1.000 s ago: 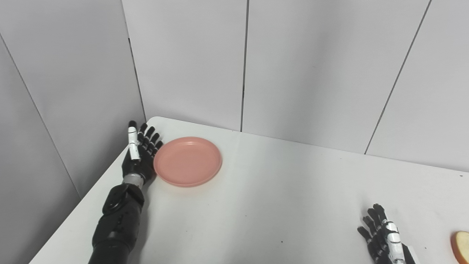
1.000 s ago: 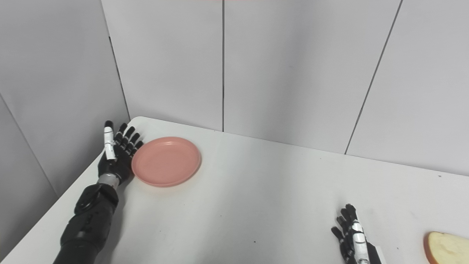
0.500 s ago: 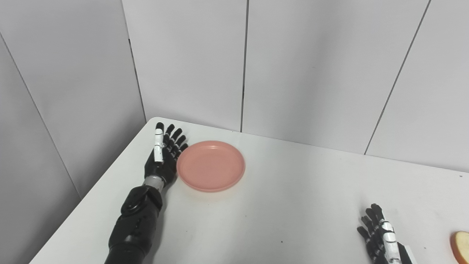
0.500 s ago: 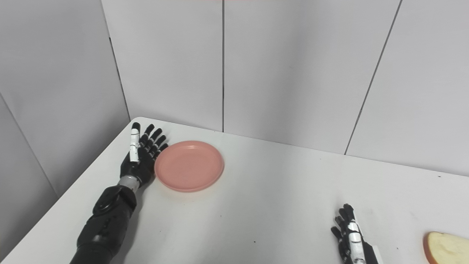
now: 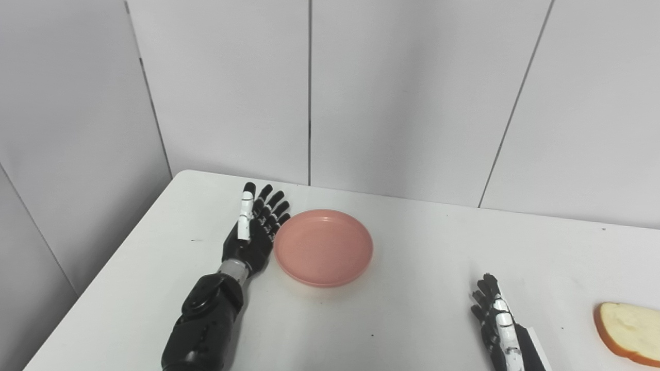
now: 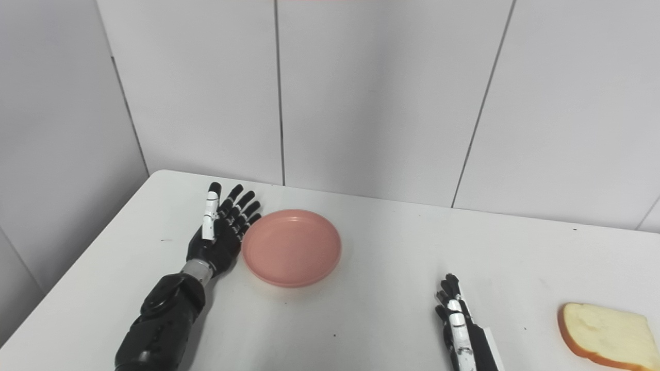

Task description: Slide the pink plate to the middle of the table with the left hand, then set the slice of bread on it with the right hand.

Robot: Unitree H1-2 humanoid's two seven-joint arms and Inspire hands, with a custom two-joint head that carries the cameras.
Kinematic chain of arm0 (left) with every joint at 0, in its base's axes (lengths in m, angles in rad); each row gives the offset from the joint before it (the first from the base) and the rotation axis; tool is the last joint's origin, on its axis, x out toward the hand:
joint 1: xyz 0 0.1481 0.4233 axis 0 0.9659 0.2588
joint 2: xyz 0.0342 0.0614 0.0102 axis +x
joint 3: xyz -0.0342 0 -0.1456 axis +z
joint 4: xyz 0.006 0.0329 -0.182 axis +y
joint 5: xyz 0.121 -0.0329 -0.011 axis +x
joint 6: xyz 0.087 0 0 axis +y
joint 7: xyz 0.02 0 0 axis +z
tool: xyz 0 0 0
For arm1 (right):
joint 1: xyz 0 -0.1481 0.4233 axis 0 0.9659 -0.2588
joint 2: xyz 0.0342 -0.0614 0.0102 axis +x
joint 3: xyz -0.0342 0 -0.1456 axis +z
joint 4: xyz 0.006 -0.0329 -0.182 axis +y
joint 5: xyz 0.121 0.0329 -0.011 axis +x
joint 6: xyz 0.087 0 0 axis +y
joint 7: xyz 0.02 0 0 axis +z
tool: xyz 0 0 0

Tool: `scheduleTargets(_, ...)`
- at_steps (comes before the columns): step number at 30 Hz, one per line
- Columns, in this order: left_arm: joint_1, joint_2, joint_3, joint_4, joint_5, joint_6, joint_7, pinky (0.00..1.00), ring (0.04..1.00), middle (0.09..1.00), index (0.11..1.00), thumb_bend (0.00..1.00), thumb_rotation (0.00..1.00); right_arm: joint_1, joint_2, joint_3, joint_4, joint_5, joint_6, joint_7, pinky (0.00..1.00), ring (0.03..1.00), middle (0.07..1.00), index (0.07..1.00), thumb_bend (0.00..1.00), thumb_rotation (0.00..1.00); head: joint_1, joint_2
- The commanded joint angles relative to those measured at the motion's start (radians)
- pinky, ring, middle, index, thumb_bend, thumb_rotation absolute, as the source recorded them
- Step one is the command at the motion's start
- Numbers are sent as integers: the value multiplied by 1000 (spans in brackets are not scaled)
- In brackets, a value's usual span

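Note:
The pink plate (image 5: 324,247) lies flat on the white table (image 5: 412,309), left of its middle. My left hand (image 5: 253,232) stands on edge against the plate's left rim, open, fingers stretched toward the wall. My right hand (image 6: 456,322) rests open near the front edge, right of centre, holding nothing. The slice of bread (image 6: 604,330), pale with a brown crust, lies at the front right, apart from the right hand.
Grey wall panels (image 5: 392,93) stand close behind the table and along its left side. The table's left edge (image 5: 113,263) runs beside my left forearm (image 5: 206,319).
My left hand has pushed the plate rightward, away from the left corner. The camera has also turned right, so more of the bread shows. The right hand has stayed put.

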Motion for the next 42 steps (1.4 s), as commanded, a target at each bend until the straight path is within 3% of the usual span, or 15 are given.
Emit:
scheduleTargets(1,2,-18,-23,14,26,38,-5,979,966,967,981,723,968,-8,19,14,21,-10,-10,-2,1000,1000,1000,1000,181,1000,-2,2)
scheduleTargets(15,36,-95,-101,0,56,49,-60,995,994,994,1000,660,993,-18,47,32,56,-73,-24,-37,1000,1000,1000,1000,217,1000,-103,34)
scheduleTargets(23,57,-117,-139,-20,69,73,-75,1000,999,1000,999,666,985,-21,59,32,72,-87,-44,-52,1000,1000,1000,1000,239,1000,-116,38)
scheduleTargets(27,65,-116,-156,-8,84,53,-87,1000,1000,999,1000,664,999,-23,59,32,78,-91,-49,-55,1000,1000,1000,1000,230,1000,-121,38)
scheduleTargets(40,76,-114,-131,-5,76,46,-62,1000,1000,1000,1000,663,1000,-24,56,20,72,-131,-79,-89,1000,1000,1000,1000,255,1000,-158,51)
scheduleTargets(42,74,-115,-123,-4,78,44,-52,1000,1000,1000,1000,667,994,-25,50,11,58,-150,-81,-106,1000,1000,1000,1000,342,1000,-176,54)
